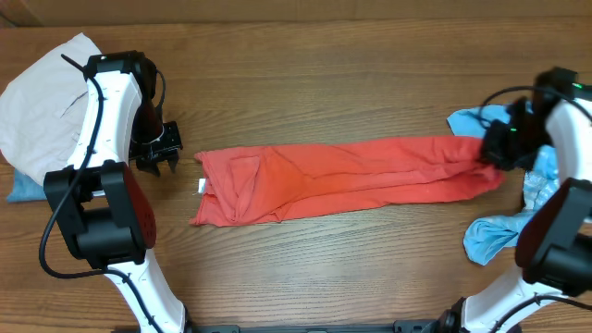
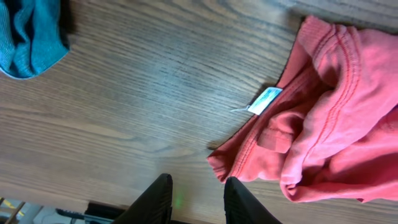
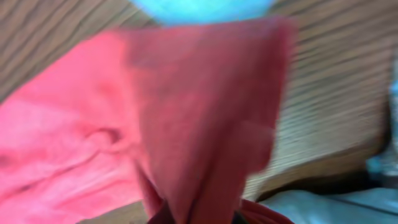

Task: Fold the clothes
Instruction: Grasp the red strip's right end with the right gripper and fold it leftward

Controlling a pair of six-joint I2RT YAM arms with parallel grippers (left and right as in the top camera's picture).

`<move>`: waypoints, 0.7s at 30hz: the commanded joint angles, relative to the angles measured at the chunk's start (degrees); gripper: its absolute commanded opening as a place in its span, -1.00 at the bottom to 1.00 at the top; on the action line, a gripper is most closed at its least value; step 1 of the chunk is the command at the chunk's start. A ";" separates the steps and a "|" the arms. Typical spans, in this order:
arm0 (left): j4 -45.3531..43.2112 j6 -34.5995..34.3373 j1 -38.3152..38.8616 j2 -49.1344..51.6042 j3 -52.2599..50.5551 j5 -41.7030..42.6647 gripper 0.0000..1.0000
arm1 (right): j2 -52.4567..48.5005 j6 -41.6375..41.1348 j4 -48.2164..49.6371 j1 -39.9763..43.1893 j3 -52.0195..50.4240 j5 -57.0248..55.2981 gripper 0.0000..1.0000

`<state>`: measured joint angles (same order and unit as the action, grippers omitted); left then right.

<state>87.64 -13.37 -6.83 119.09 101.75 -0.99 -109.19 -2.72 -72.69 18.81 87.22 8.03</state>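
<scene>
Looking at the red T-shirt (image 1: 342, 180) lying pulled out into a long strip across the table (image 1: 324, 65), running straight from arm to arm. Pinching one end tight with the right gripper (image 1: 490, 153). Hovering the left gripper (image 1: 159, 155) just beside the other end by the tag (image 2: 264, 101), jaws parted, holding nothing. Probably needing that corner grabbed, sitting just ahead.

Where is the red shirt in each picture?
Overhead: the red shirt lies stretched across the middle of the table, right end in the right tool.
Left wrist: right side, bunched, white tag on its edge.
Right wrist: fills left and middle, blurred, close up.
Shared landmark: the brown wooden table.
</scene>
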 commanded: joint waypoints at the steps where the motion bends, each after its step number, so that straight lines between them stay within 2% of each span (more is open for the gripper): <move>1: -0.22 0.50 -0.20 -1.77 1.33 1.86 -0.37 | 1.81 0.79 -0.07 -7.85 1.36 -0.85 -0.92; 11: -0.92 0.52 -0.20 -1.77 1.33 2.56 -0.35 | 1.75 0.76 2.54 -29.03 1.25 -1.14 -0.91; 21: -1.09 0.52 -0.20 -1.77 1.33 2.56 -0.35 | 1.70 0.79 8.39 -41.00 -1.70 -1.11 -0.90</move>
<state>86.56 -13.37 -6.83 119.09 101.73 0.91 -109.16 -2.33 -65.23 -20.34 86.63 7.03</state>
